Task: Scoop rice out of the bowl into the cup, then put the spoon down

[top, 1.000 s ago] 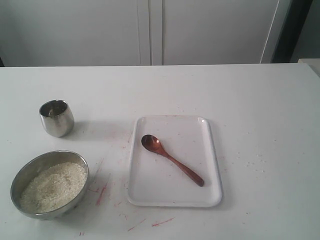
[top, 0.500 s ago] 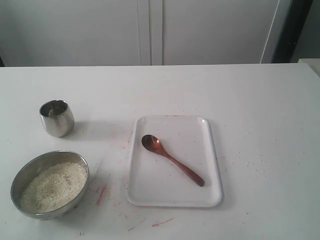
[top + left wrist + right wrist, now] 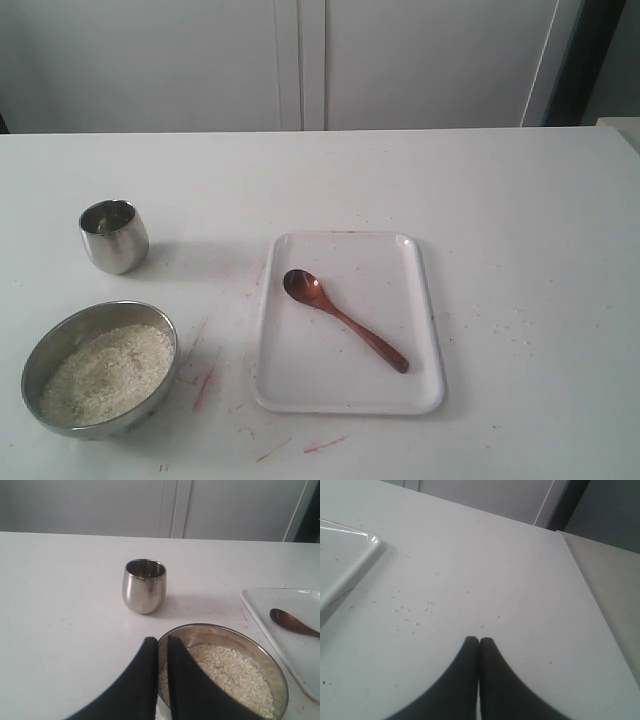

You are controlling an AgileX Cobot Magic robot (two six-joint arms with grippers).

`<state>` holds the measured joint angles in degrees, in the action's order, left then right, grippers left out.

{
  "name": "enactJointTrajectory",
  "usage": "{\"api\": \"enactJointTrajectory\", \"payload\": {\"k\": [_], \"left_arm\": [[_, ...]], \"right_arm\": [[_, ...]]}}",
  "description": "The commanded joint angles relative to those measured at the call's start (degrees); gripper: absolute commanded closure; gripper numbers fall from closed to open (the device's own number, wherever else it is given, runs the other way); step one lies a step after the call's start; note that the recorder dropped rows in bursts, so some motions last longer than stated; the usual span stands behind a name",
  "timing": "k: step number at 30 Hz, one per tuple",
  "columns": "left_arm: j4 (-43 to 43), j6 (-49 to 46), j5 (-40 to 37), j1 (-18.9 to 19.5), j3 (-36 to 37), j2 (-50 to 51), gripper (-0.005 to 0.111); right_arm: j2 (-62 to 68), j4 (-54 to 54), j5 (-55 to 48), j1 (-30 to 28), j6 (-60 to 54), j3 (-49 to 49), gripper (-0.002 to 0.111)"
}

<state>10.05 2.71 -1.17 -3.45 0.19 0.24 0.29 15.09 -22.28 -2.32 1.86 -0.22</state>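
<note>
The steel bowl (image 3: 32, 362) holding white rice (image 3: 105, 372) sits at the front left of the table. Behind it stands the small steel cup (image 3: 114, 237), upright. The dark wooden spoon (image 3: 345, 320) lies diagonally on a white tray (image 3: 400, 260), scoop toward the cup. Neither gripper shows in the exterior view. In the left wrist view my left gripper (image 3: 162, 639) is slightly open and holds nothing, raised near the bowl (image 3: 225, 628) with its rice (image 3: 230, 675), the cup (image 3: 144, 586) beyond. My right gripper (image 3: 479, 639) is shut and empty over bare table.
Red marks streak the white table (image 3: 215, 375) between bowl and tray. Loose rice grains (image 3: 412, 611) lie scattered to the right of the tray (image 3: 345, 555). The table's right edge (image 3: 585, 580) runs past my right gripper. White cabinet doors stand behind the table.
</note>
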Motion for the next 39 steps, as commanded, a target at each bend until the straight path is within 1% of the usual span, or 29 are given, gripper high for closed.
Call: {"api": "enactJointTrajectory", "payload": {"k": [1,39], "left_arm": [[0.5,0.1,-0.2,-0.1,-0.2,-0.2,0.092],[0.5,0.1,-0.2,-0.1,-0.2,-0.2,0.092]], "right_arm": [[-0.3,-0.1,0.5,-0.5,-0.1,0.2,0.108],[-0.3,-0.1,0.5,-0.5,0.6,0.2,0.108]]}}
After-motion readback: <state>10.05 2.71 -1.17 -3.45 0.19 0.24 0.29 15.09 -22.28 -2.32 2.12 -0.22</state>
